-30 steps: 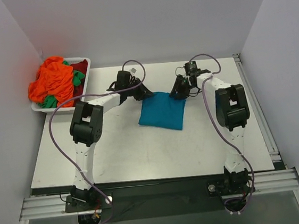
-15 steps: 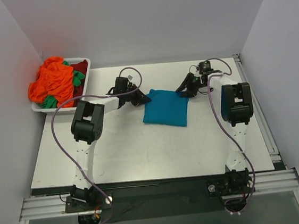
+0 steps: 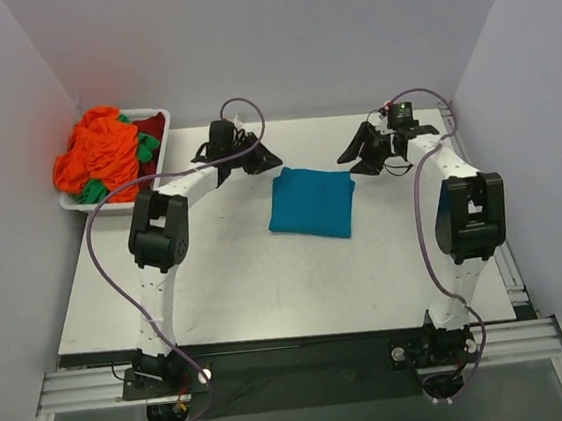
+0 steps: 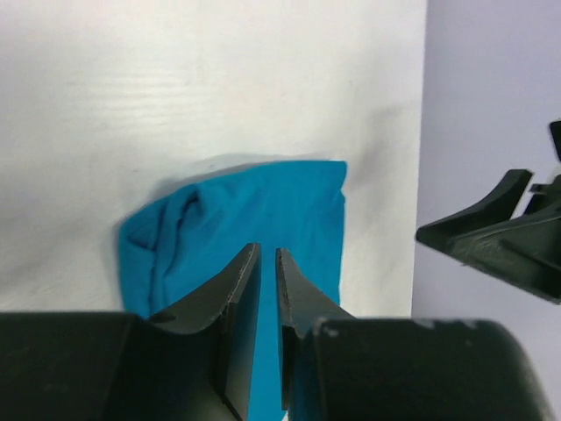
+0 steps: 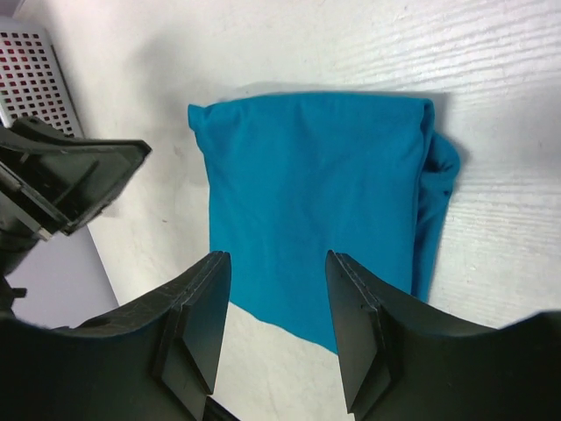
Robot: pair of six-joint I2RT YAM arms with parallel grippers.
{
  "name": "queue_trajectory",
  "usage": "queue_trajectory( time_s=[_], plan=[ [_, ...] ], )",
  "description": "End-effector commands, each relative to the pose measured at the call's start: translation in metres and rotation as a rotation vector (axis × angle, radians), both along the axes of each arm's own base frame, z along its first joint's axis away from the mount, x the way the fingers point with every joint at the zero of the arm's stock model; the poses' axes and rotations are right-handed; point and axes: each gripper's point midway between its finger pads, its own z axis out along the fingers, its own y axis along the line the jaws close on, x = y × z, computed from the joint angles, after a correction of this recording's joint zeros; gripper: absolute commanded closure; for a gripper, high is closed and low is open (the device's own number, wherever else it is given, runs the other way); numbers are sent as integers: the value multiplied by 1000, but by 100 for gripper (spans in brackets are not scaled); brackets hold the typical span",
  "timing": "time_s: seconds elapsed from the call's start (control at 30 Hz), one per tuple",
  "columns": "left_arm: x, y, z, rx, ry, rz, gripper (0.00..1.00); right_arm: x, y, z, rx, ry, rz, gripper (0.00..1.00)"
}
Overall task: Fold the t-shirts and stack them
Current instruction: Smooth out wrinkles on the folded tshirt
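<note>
Top external shows me the folded teal-blue t-shirt (image 3: 311, 202) lying flat toward the far side of the table (image 3: 268, 282), between my two arms. The left gripper (image 3: 264, 159) hangs just off the shirt's far-left corner and the right gripper (image 3: 357, 152) just off its far-right corner. Neither one touches the cloth.

On the left wrist camera, the left gripper (image 4: 267, 254) has its fingers parted by only a narrow slit with nothing in it. The teal-blue t-shirt (image 4: 263, 206) lies on the table past the tips, its bunched edge to the left.

On the right wrist camera, the right gripper (image 5: 278, 259) has its jaws well apart and empty. The teal-blue t-shirt (image 5: 316, 193) is spread out beyond the gap, with a thicker fold along its right edge.

The heap of orange, green and dark red shirts (image 3: 99, 154) sits in the white tray (image 3: 157, 112) at the table's far-left corner, well apart from both grippers.
</note>
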Motion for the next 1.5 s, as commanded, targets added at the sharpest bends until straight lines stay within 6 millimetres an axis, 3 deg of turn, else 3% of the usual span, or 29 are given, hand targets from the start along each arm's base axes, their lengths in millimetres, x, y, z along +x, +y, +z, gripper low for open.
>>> queue_trajectory(
  time_s=[0.0,0.1,0.13,0.17,0.2,0.37,0.53,0.6,0.7,0.83,0.93,0.97,1.0,1.07,1.1,1.17,1.23,1.37,1.47],
  plan=[
    [7,-19,58,-49,-134,-57,76,-26,6,-11,-37,34,31,52],
    [11,-36,50,-65,-125,-77,76,-41,16,-27,-34,68,45,53],
    [13,-39,35,-56,-107,-77,76,-41,20,-29,-24,58,51,53],
    [21,-43,41,-55,-133,-65,77,-44,22,-32,-13,67,58,53],
    [18,-42,17,-25,-72,-59,77,-49,27,-41,-17,86,70,53],
    [36,-26,-27,10,7,41,78,-67,30,-68,-42,146,80,54],
    [44,-11,-59,44,67,70,78,-85,12,-91,-87,205,47,54],
    [45,-11,-58,38,62,61,78,-86,12,-91,-88,201,52,54],
    [49,-11,-40,43,29,40,76,-82,14,-82,-75,180,59,54],
    [52,-12,7,50,-56,7,69,-78,17,-65,-59,140,73,54],
    [42,-4,44,109,-99,12,64,-75,12,-48,-60,101,61,54],
    [29,-1,37,145,-59,6,63,-74,8,-46,-68,95,49,54],
    [17,-6,61,154,-94,-4,63,-72,0,-40,-75,84,27,54],
    [-3,-8,65,184,-94,-1,63,-70,-11,-38,-105,76,-3,54],
    [-28,-14,62,193,-70,-21,64,-70,-15,-36,-122,77,-11,54],
    [-47,-23,62,185,-69,-29,69,-68,-23,-39,-172,77,-18,54],
    [-80,-37,52,202,-50,-63,73,-66,-26,-41,-194,79,-9,53],
    [-115,-57,23,235,-1,-102,78,-60,-31,-56,-232,102,-5,53],
    [-134,-61,-15,301,59,-116,80,-56,-33,-67,-256,113,8,53]
  ],
)
